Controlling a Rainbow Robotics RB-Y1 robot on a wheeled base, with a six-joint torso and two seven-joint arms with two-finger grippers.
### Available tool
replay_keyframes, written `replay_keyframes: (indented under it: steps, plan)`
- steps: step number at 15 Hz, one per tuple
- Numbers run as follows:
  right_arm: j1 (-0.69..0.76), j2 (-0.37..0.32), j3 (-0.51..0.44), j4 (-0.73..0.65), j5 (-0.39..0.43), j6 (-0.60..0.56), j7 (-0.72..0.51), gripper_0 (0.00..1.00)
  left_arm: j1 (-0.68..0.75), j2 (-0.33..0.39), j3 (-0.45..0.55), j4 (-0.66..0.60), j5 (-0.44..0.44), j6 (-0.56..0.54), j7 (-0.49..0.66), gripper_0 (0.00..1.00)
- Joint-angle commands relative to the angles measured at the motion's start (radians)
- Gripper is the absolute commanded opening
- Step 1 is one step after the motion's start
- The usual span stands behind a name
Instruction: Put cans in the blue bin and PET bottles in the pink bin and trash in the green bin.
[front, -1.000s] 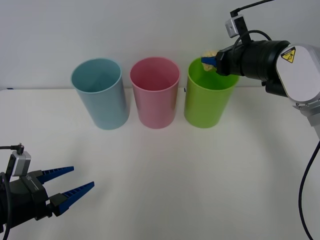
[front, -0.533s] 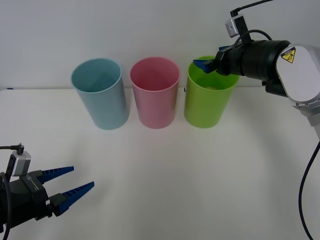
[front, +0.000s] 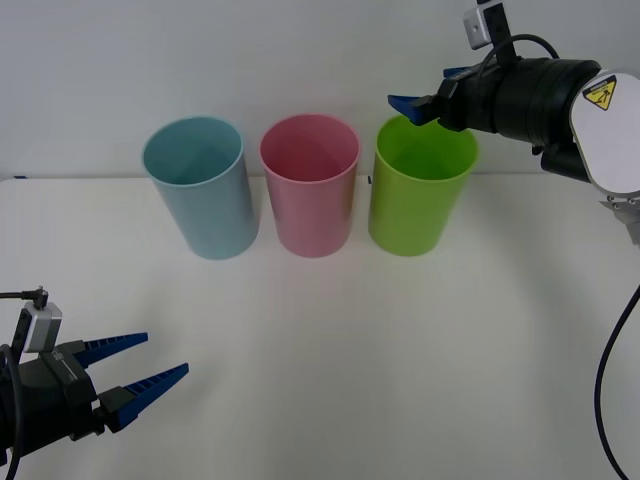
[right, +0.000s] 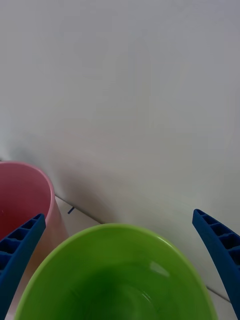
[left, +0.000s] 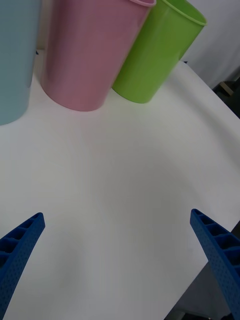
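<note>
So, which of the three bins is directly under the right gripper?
The green bin, the rightmost of the row. The open right gripper hangs over its rim; the pink bin and the blue bin stand farther left.

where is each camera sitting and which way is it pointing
Front view: above the arms, looking forward and down at the table and three bins; both arms show, right gripper above the green bin, left gripper well above the table.
Right wrist view: on the right wrist, looking down into the green bin; open blue fingers show.
Left wrist view: on the left wrist, facing the bins across the table; open fingers show.
All three share the green bin and pink bin.
</note>
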Motion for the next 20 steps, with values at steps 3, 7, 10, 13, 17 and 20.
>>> replay_keyframes:
  steps: [3, 7, 10, 13, 17, 20]
  plan:
    - [0.075, 0.000, -0.163, -0.225, -0.086, -0.215, 0.011, 1.00, 0.000, 0.000, 0.000, 0.000, 0.000, 0.000, 0.000, 1.00]
    - [0.241, -0.003, -0.246, -0.425, -0.173, -0.285, 0.033, 1.00, 0.000, 0.000, 0.000, 0.000, 0.000, 0.000, 0.000, 1.00]
    - [0.399, -0.020, -0.277, -0.577, -0.202, -0.285, 0.043, 1.00, 0.000, 0.000, 0.000, 0.000, 0.000, 0.000, 0.000, 1.00]
    - [0.567, -0.028, -0.314, -0.717, -0.227, -0.285, 0.056, 1.00, 0.000, 0.000, 0.000, 0.000, 0.000, 0.000, 0.000, 1.00]
    - [0.776, -0.051, -0.366, -0.863, -0.275, -0.285, 0.086, 1.00, 0.000, 0.000, 0.000, 0.000, 0.000, 0.000, 0.000, 1.00]
    - [0.914, -0.066, -0.409, -0.936, -0.313, -0.284, 0.137, 1.00, 0.000, 0.000, 0.000, 0.000, 0.000, 0.000, 0.000, 1.00]
